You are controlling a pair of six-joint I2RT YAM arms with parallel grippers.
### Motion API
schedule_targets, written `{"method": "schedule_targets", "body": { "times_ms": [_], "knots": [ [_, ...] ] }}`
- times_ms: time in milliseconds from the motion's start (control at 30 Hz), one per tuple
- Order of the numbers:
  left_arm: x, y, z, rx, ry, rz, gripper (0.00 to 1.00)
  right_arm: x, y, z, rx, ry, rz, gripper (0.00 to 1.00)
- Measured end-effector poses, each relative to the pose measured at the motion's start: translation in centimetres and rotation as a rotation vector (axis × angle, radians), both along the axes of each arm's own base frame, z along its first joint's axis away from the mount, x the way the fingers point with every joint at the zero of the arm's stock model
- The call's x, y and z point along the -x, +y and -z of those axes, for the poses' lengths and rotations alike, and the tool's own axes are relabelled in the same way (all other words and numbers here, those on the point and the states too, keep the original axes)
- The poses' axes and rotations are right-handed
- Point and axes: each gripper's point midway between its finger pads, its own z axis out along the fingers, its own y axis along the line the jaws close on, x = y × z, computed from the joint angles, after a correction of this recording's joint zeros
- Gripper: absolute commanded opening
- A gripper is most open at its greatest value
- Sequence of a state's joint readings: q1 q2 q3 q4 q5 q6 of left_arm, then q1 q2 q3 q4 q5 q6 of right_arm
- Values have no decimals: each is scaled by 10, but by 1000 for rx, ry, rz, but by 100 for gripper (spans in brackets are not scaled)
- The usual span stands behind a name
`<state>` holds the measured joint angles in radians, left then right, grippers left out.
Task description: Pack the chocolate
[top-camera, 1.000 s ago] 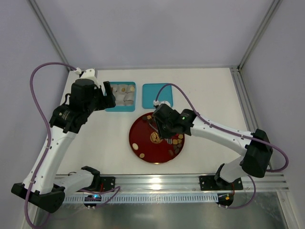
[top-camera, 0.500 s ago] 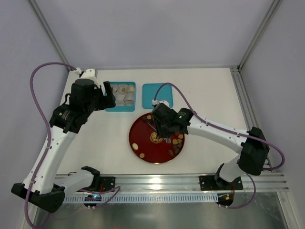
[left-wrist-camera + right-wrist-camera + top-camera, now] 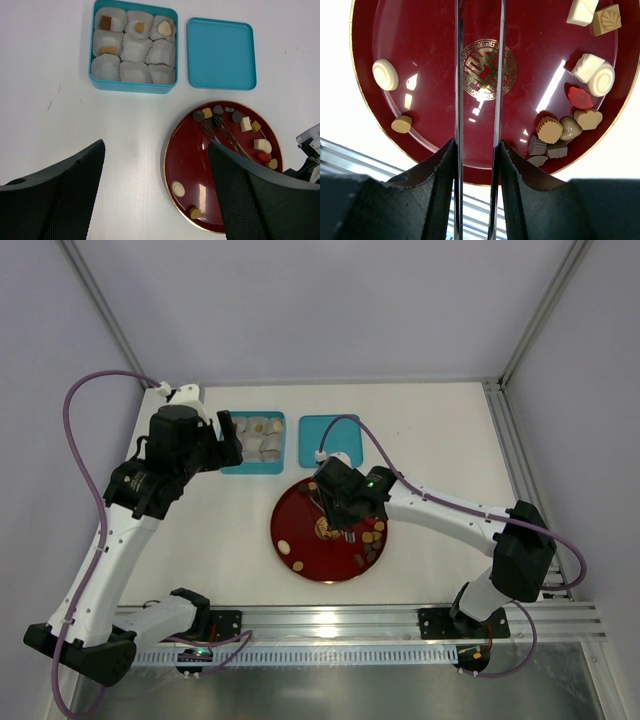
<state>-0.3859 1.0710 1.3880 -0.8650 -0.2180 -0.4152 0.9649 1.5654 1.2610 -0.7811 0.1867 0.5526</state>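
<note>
White tabletop (image 3: 440, 430) carries your red plate (image 3: 300, 530), with most of the chocolate (image 3: 550, 129) clustered toward its right side and a few pieces in the paper cups of the blue box (image 3: 132, 87). Your right gripper (image 3: 476, 144) pinches metal tweezers (image 3: 458, 75) over the plate. Your left gripper (image 3: 156, 145) hangs spread wide near the box.

The left arm (image 3: 113, 550) rises steeply from its base with the elbow bent. Its hand (image 3: 230, 438) hangs high, both fingers spread wide and gripping nothing. The right arm (image 3: 450, 515) stretches low and leftward from its base, wrist turned downward. Its hand (image 3: 476, 147) is partly closed, the fingers pinching a pair of thin metal tweezers (image 3: 459, 75).
</note>
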Motion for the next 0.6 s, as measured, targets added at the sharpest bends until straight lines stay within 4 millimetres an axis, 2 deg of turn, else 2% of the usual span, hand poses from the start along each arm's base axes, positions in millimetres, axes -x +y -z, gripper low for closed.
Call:
{"method": "schedule_targets", "body": {
  "times_ms": [433, 600],
  "knots": [
    [0, 1, 2, -4, 3, -3, 82, -2, 1, 3, 7, 1, 1, 39],
    [0, 1, 4, -6, 7, -3, 82, -2, 1, 2, 8, -1, 2, 32]
  ]
}}
